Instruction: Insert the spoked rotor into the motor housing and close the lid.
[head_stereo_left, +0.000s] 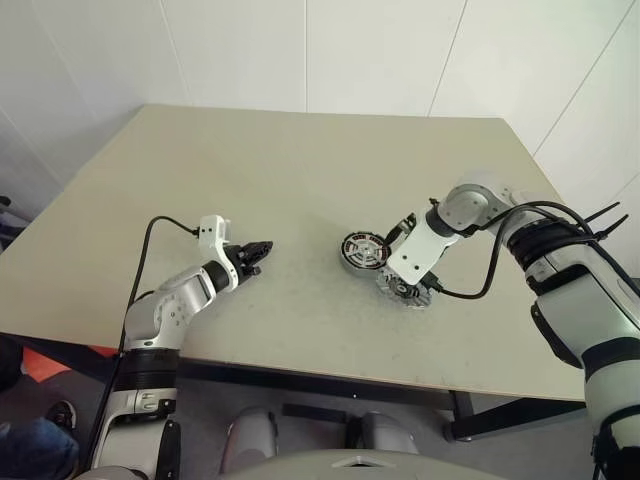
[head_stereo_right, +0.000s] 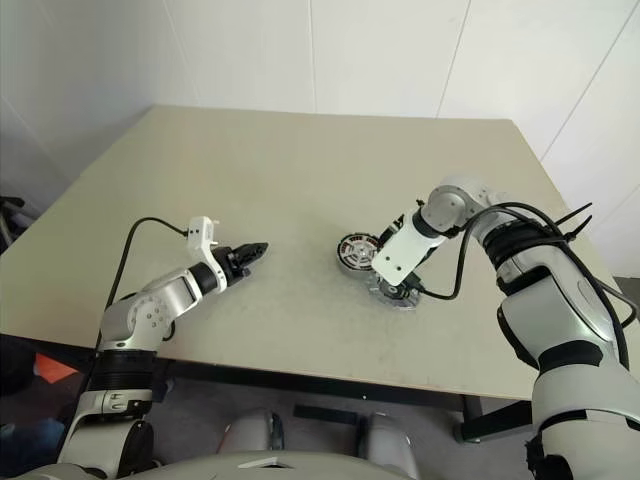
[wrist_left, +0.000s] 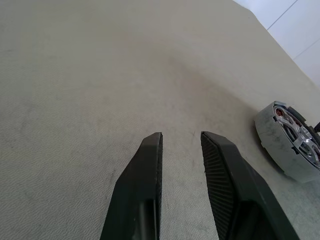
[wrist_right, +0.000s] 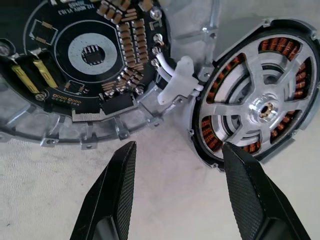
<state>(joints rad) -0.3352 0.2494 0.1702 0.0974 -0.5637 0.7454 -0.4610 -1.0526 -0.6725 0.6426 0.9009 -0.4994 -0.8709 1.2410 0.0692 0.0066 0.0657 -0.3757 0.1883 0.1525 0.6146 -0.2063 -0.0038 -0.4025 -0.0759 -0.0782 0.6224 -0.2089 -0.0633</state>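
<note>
At lower left of the head view, the left gripper (head_stereo_left: 262, 247) hovers low over the beige table (head_stereo_left: 300, 160), jaws narrowly parted, empty. Right of centre, the right gripper (wrist_right: 182, 165) points down, jaws wide, holding nothing. Beyond its fingertips, the grey spoked rotor (wrist_right: 264, 107) sits inside the copper-wound, dark-rimmed motor housing (head_stereo_left: 362, 251), beside a round black circuit-board lid (wrist_right: 87, 52).

Bare lab room, white walls (head_stereo_left: 380, 50), plain table (head_stereo_left: 300, 170)
</note>
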